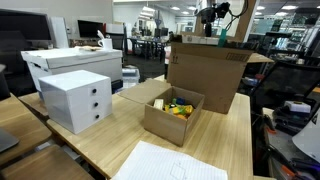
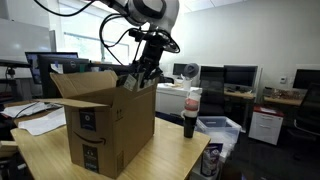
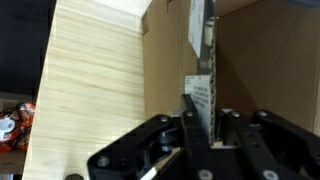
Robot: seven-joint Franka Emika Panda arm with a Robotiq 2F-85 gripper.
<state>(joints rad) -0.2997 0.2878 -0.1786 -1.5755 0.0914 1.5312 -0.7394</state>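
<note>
Wrist view: the black claw [image 3: 200,128] pinches the thin, label-bearing flap [image 3: 201,60] of the big brown cardboard box [image 2: 105,125], lower centre; pale grained tabletop [image 3: 95,80] fills the left.

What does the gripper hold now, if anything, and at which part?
The gripper appears to pinch an upright flap of the large cardboard box, at its free edge, one finger on each side.
</note>
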